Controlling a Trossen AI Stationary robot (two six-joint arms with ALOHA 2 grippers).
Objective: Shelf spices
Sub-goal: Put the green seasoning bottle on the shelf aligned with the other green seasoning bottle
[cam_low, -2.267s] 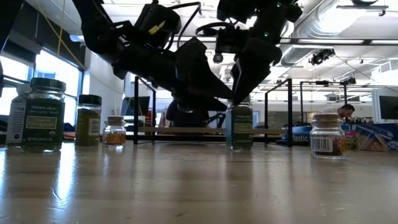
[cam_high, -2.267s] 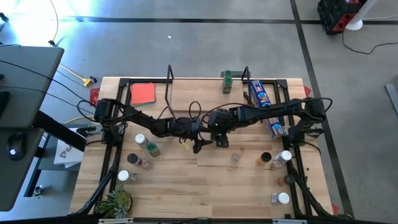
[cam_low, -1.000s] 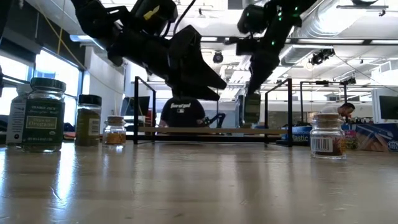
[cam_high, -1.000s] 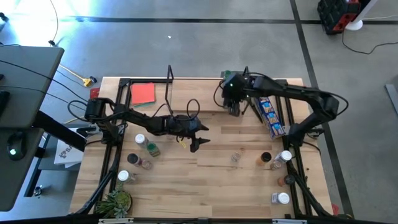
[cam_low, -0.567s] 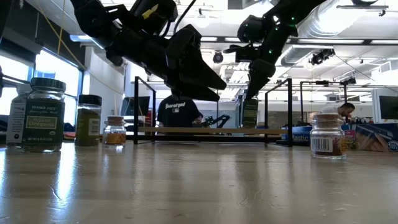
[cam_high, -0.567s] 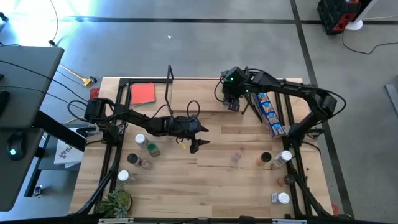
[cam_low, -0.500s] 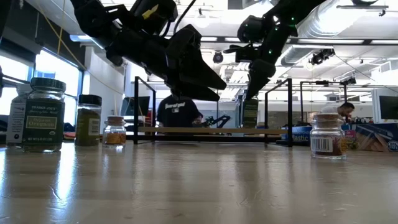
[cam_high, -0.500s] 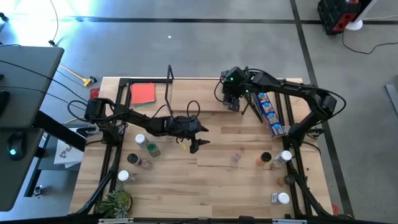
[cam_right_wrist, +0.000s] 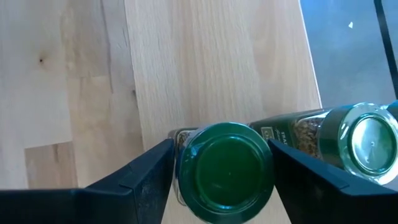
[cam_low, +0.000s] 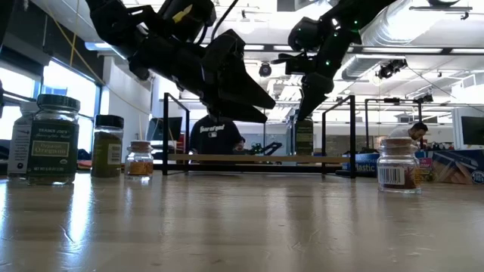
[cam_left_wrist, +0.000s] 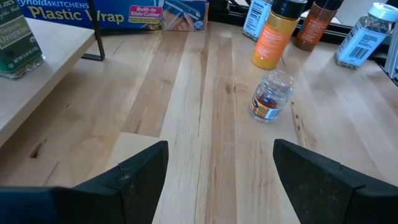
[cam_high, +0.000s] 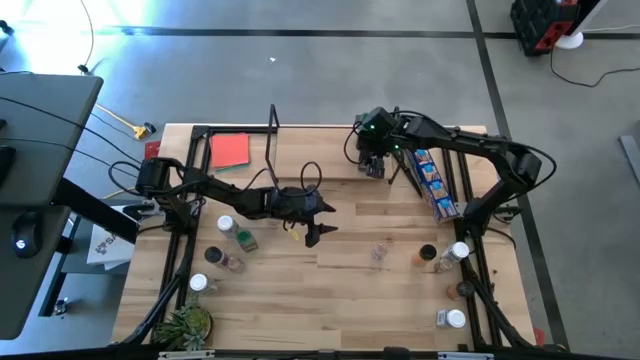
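1. Hovering over the far end of the shelf (cam_high: 330,178), the right gripper (cam_right_wrist: 221,171) straddles a green-capped spice jar (cam_right_wrist: 225,169); its two dark fingers (cam_right_wrist: 146,177) sit either side of the cap with slim gaps showing, so the jaws look parted and whether they touch the glass I cannot tell.
2. That jar stands upright on the shelf board, long axis vertical, cap facing straight up at the wrist camera.
3. Just beside it stands a second green-capped jar (cam_right_wrist: 348,140), also upright, label to the side.
4. From table height, the jar (cam_low: 304,138) sits on the wooden board between the black end frames, right gripper above it.
5. Over mid-table, the left gripper (cam_high: 318,222) hangs in the air with jaws wide apart and nothing between them.
6. Its wrist camera looks past both fingers (cam_left_wrist: 140,171) at a small clear jar (cam_left_wrist: 270,96) standing upright on the table (cam_high: 330,300), well apart from the fingertips.
7. Beyond that jar stand an orange-filled bottle (cam_left_wrist: 277,37), a brown one (cam_left_wrist: 314,22) and a white-capped jar (cam_left_wrist: 364,37), all upright.
8. A blue plastic wrap box (cam_high: 428,175) lies flat, long axis running front to back, near the right end frame.
9. A red-orange card (cam_high: 230,150) lies at the far left.
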